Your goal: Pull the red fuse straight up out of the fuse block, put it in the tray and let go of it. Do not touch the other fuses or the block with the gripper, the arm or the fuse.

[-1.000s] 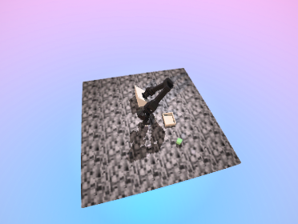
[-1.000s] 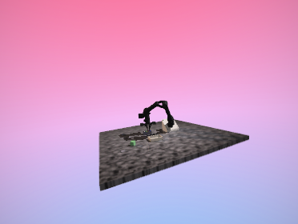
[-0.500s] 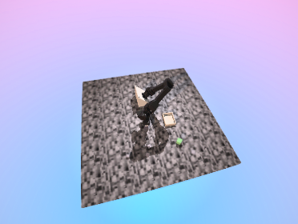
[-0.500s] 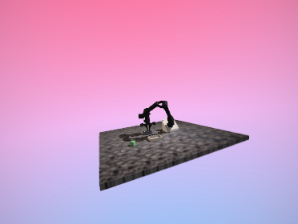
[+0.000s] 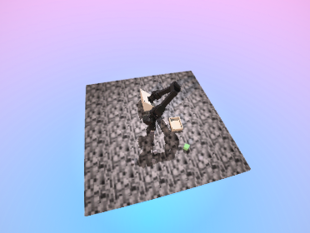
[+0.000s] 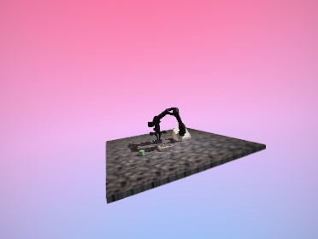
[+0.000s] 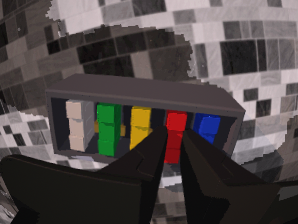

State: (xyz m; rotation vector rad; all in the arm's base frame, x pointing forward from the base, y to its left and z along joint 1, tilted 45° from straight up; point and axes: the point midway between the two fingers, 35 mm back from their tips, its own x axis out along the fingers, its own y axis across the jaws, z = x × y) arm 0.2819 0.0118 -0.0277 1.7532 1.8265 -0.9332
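Note:
The red fuse [image 7: 175,120] stands in the grey fuse block [image 7: 135,87] [image 6: 156,141], second from the right in the wrist view. My gripper [image 7: 173,135] [image 6: 159,138] points down at the block and is shut on the red fuse, one fingertip against each side. The left finger overlaps the lower part of the yellow fuse [image 7: 140,117] in view, and the right finger that of the blue fuse [image 7: 208,122]; whether they touch cannot be told. The green fuse [image 7: 108,130] and white fuse [image 7: 77,125] stand further left. The tray [image 5: 177,131] [image 6: 166,148] is empty, beside the block.
A green cube [image 5: 187,146] [image 6: 142,152] lies on the floor beyond the tray. A pale slanted panel [image 5: 145,101] [image 6: 180,135] stands by the arm's base. The arm arches above the floor between its base and the block.

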